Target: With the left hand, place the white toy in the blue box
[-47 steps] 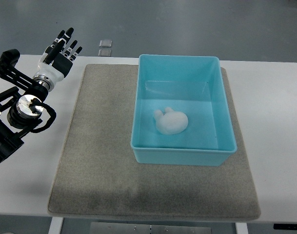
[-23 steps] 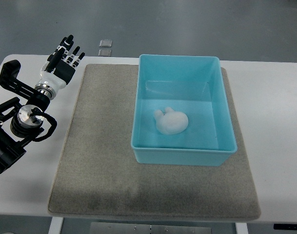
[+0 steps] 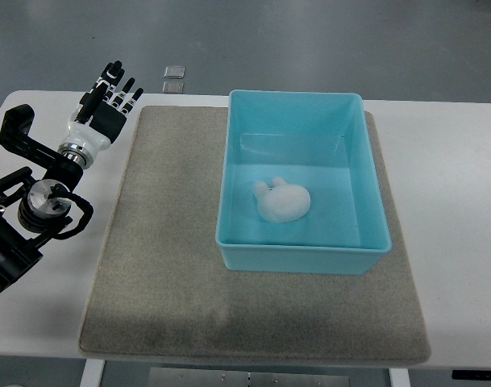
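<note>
Felt-like grey mat (image 3: 164, 266) carries glossy rectangular blue box (image 3: 303, 250).

Single top view, looking steeply down from the robot's own side. Frame takes in nearly the whole white table (image 3: 447, 161), its far edge near the top with grey floor (image 3: 309, 40) beyond, its near edge at the bottom. Medium distance. Grey mat (image 3: 164, 266) sits centred. No second view.
</note>
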Controlling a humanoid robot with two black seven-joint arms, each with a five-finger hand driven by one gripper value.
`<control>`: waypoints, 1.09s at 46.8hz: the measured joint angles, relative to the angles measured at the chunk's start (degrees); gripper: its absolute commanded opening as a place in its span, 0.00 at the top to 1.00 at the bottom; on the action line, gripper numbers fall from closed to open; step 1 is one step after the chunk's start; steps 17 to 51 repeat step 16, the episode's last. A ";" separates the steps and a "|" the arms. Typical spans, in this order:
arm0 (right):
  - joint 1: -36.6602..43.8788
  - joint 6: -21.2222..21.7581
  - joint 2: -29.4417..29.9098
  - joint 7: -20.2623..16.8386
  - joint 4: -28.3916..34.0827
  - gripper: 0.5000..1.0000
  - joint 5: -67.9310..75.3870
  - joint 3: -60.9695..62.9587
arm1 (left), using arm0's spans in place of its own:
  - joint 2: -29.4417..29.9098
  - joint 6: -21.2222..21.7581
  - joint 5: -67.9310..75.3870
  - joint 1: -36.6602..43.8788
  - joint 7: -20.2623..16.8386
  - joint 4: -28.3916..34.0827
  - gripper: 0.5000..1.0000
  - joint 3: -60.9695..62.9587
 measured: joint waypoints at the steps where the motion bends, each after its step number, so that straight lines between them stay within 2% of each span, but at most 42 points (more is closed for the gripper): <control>1: 0.00 0.00 0.00 0.00 0.00 0.13 0.00 0.00 | 0.00 0.00 0.00 0.00 -0.02 0.00 0.01 -0.18; 51: 0.00 0.71 0.00 0.00 0.65 0.13 0.04 0.19 | -0.05 -0.17 0.01 -0.39 -0.01 0.00 0.01 -1.10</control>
